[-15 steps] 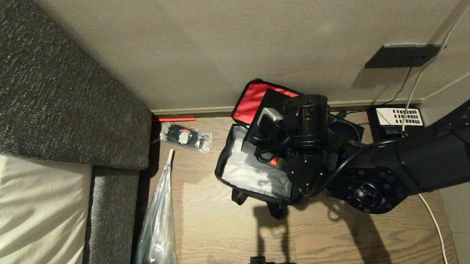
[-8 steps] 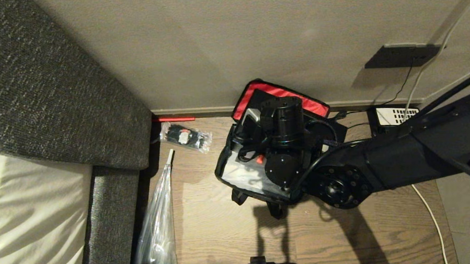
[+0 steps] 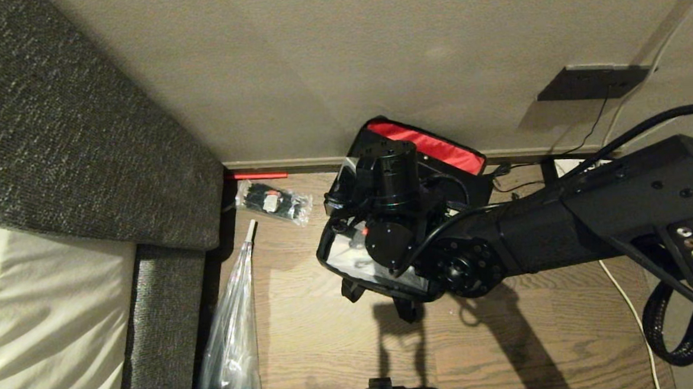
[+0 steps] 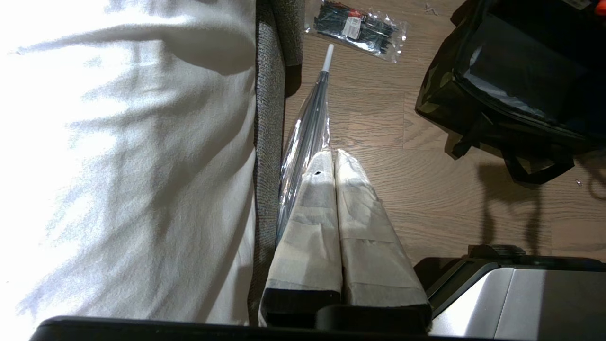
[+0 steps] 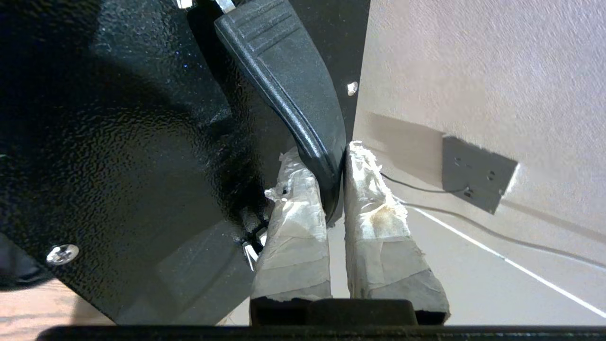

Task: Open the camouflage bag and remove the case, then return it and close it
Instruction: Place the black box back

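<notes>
We note the right end effector (image 5: 334,189) has carried the case (image 5: 118,142) left over the bag (image 3: 386,278), pinching its handle (image 5: 289,80); bag directly below.

The right arm (image 3: 562,230) reached in over the camouflage bag (image 3: 350,265), its wrist bent down above the bag's open mouth. The right tool (image 5: 334,189) was clamped on the case's handle (image 5: 293,80). The left tool (image 4: 334,166), fingers pressed together, hung well apart from the bag.
</notes>
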Motion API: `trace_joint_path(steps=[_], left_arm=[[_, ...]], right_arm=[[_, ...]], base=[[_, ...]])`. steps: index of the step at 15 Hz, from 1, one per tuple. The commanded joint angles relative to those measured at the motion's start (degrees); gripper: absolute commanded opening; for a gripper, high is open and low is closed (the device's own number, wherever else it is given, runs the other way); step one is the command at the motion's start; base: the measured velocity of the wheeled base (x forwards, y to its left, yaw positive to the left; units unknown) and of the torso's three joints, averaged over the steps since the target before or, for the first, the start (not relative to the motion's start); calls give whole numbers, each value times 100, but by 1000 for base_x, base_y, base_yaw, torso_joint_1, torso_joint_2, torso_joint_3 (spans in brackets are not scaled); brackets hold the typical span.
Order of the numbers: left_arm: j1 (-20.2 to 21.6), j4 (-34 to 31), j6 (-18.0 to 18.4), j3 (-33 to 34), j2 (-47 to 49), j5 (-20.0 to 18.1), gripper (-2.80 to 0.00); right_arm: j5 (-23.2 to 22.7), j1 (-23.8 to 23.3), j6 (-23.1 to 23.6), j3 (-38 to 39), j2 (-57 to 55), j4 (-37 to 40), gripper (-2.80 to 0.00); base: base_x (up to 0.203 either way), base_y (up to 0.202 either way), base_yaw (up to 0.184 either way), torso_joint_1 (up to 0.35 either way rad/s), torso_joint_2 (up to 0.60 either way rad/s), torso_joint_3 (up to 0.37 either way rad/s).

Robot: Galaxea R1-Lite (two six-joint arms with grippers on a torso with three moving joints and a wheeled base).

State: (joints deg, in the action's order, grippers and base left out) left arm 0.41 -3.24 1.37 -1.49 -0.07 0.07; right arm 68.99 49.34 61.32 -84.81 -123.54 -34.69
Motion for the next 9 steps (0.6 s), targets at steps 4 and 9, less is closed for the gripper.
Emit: trace_joint_path(steps=[4,9], left_arm=[[2,-1,-3,-1,7,1,-280],[2,-1,-5,-1,7,1,-280]], right_arm=[[36,67,-110,-63,-303,-11,-280],[45,68,-155,8,-355,-2,-280]], base=[[0,0,0,0,0,0],[0,0,0,0,0,0]])
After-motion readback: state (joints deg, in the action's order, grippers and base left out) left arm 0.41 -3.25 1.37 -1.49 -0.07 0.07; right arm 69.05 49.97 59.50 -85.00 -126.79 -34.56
